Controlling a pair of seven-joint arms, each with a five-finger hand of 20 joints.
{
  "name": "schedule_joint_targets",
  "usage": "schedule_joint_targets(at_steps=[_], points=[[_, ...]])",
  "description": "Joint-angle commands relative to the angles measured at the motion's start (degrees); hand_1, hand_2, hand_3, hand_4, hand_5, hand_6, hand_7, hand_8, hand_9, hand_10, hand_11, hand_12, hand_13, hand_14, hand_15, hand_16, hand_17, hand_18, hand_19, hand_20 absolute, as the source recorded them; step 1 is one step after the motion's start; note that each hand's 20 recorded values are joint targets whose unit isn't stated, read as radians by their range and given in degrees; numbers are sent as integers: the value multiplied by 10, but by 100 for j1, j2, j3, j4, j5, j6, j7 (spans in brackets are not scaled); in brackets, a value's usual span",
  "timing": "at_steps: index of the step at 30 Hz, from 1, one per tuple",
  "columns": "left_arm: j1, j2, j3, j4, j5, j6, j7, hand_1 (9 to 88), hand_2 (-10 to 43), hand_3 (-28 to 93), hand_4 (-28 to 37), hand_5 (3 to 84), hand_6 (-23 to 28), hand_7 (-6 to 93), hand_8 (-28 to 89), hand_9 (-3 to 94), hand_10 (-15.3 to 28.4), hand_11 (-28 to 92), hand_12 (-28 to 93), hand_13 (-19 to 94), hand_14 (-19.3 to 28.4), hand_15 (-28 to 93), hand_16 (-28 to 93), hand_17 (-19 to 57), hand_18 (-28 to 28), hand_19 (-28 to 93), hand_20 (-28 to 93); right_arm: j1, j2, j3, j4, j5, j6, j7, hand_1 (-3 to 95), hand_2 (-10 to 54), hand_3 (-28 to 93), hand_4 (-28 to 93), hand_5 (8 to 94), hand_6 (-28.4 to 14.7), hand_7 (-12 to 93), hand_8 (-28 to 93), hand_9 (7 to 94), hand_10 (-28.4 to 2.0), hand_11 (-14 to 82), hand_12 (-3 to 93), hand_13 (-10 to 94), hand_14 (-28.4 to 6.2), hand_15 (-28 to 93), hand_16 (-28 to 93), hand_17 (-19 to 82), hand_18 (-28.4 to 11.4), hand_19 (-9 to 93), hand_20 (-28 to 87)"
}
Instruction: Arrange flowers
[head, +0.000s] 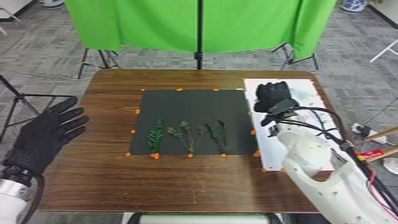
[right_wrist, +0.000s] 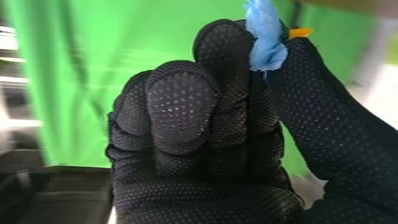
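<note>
Right robot hand (head: 273, 95) pinches a crinkled blue piece (right_wrist: 265, 42). Left robot hand (head: 43, 136) spreads wide. Sprigs (head: 155, 136) are leafy, green.

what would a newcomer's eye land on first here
Probably the bright green cloth hanging beyond the brown wooden table. Next, the green leafy sprigs lying on the black rectangular mat. In the right wrist view, the light-blue crumpled piece pinched between thumb and fingers of the black-gloved right hand stands out.
</note>
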Motion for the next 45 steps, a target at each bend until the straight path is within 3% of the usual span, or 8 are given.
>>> schedule_joint_targets(at_steps=[1,7,10,12,15,31,41,45], points=[[53,-26,-30,25,-31,98,-81,238,-19,700,-283,266,20,208,-118,228,107,229,156,168,133,341,-15,-117,189,408,75,1239,-1075,-929,180,-41,-57,-816,453,-95,856,-283,743,24,480,-82,888,-27,242,478,790,-28,643,284,318,-176,821,399],[196,-150,31,76,-252,207,69,239,-19,699,-283,265,20,209,-119,226,106,228,156,167,133,342,-14,-117,189,408,74,1584,-1782,-1478,546,-297,-293,-1431,453,-95,853,-283,742,26,480,-78,886,-28,244,481,789,-29,646,286,316,-177,820,401],[227,-191,44,70,-222,242,46,239,-19,700,-283,265,20,209,-119,227,106,230,157,167,133,341,-14,-117,189,408,74,1621,-1960,-1723,622,-417,-341,-1600,451,-95,852,-283,740,28,481,-79,886,-29,245,480,789,-30,646,287,315,-176,818,401],[286,-131,123,63,-236,429,247,239,-19,698,-283,266,20,209,-118,227,106,230,156,167,133,341,-14,-117,189,408,74,1613,-2069,-1844,692,-491,-381,-1728,451,-95,851,-283,739,29,482,-80,885,-29,246,479,788,-30,646,287,314,-176,818,401],[331,-102,142,21,-243,517,341,240,-19,699,-283,268,21,210,-118,225,105,230,155,167,133,341,-14,-116,190,409,75,1524,-2197,-1978,733,-619,-499,-1837,450,-95,848,-283,739,30,483,-81,885,-30,247,478,788,-29,647,287,313,-175,817,402],[19,194,341,164,-186,333,75,239,-18,701,-283,267,21,212,-118,211,102,227,159,160,128,339,-12,-115,189,409,74,1598,-2901,-2583,1702,-1303,-56,-1668,457,-95,830,-283,740,33,478,-94,884,-28,245,464,783,-27,650,289,311,-174,813,404],[-181,230,439,242,-162,244,-123,240,-17,699,-283,265,21,213,-120,211,100,228,160,158,127,338,-11,-116,189,408,75,1563,-3176,-2535,2209,-1640,351,-1471,460,-95,820,-283,732,35,474,-90,885,-23,221,469,774,-25,655,294,309,-172,812,406],[-196,223,442,234,-154,231,-122,240,-17,700,-283,265,21,214,-120,210,101,228,159,158,127,338,-11,-116,188,408,75,1584,-3154,-2527,2300,-1763,360,-1526,467,-95,809,-283,720,35,478,-92,877,-24,211,477,764,-24,656,297,304,-173,810,408]])
